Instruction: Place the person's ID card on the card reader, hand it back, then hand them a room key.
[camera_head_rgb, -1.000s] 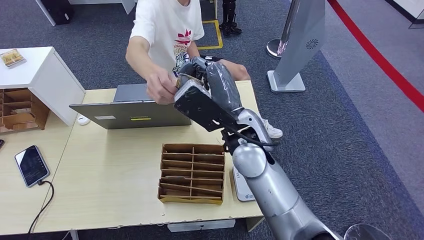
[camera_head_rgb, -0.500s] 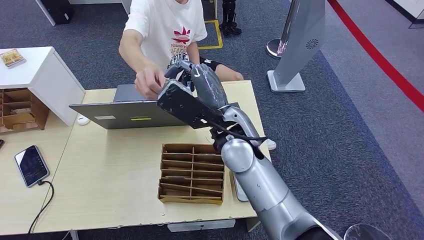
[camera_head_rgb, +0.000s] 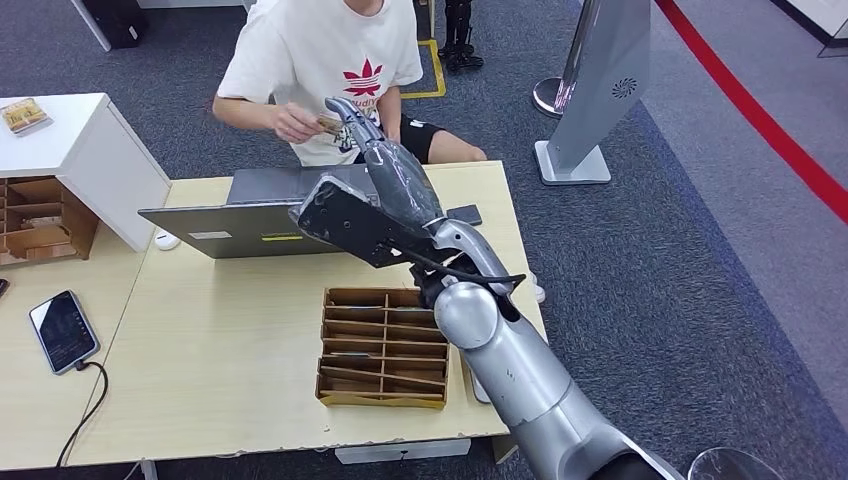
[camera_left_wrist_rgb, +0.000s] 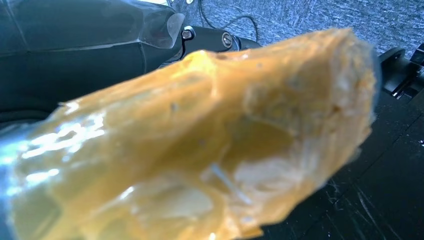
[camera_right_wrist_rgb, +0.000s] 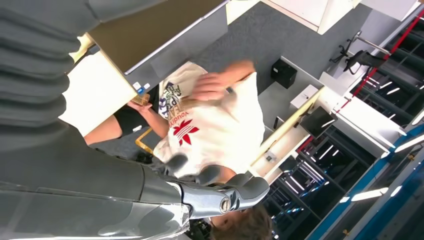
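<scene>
Reaching over the laptop (camera_head_rgb: 262, 215), the right hand (camera_head_rgb: 372, 150) stretches toward the person (camera_head_rgb: 320, 55), fingers straight and apart, holding nothing. That person's hand (camera_head_rgb: 295, 122) pinches the card (camera_head_rgb: 329, 125) just beside the robot's fingertips. Left hand: can't tell, blurred orange up close.

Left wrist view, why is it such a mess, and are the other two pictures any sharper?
Left wrist view: an out-of-focus orange-yellow mass close to the lens, with glare patches. Head view: evenly lit and sharp across the table. Right wrist view: the person's hand is motion-blurred, and the right hand looks soft.
</scene>
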